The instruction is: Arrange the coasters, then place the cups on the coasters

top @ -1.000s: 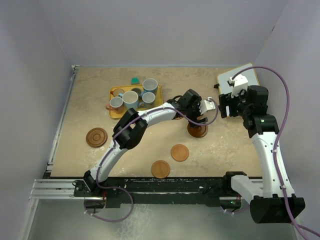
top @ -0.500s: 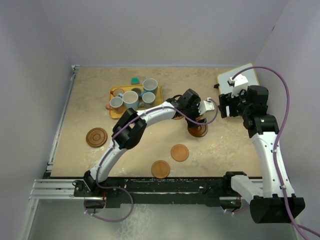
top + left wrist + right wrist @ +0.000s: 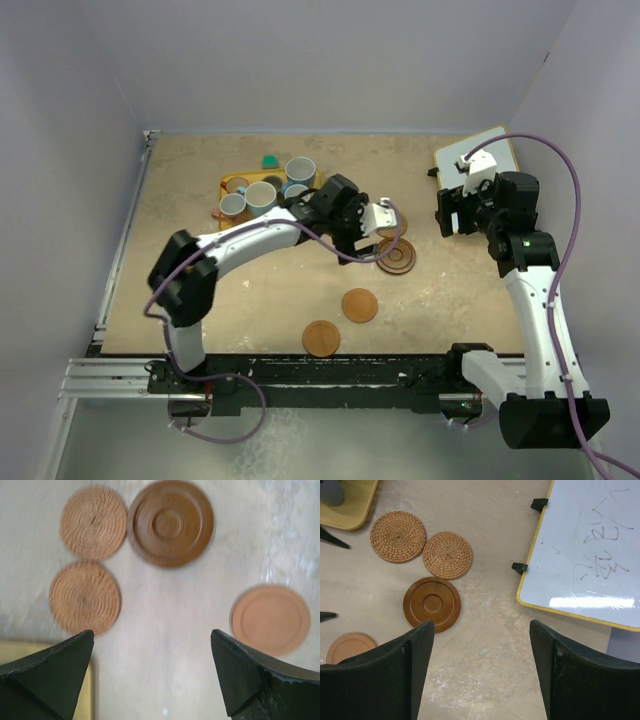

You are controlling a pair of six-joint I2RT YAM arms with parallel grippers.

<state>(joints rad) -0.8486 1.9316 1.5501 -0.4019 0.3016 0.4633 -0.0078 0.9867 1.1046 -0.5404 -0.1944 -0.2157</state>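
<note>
Ringed coaster [image 3: 170, 523] lies just near-right of the open, empty left jaws; the right jaws, also open and empty, hang farther right.

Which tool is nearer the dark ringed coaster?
Left. The left tool hovers close beside the dark ringed coaster; the right tool hangs farther off, toward the whiteboard.

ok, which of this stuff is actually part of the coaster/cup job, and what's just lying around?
Job:
- woven coasters
- dark ringed coaster
- plain coasters
- cups, on the tray

Lying about:
- yellow tray
- small green object
- whiteboard
</note>
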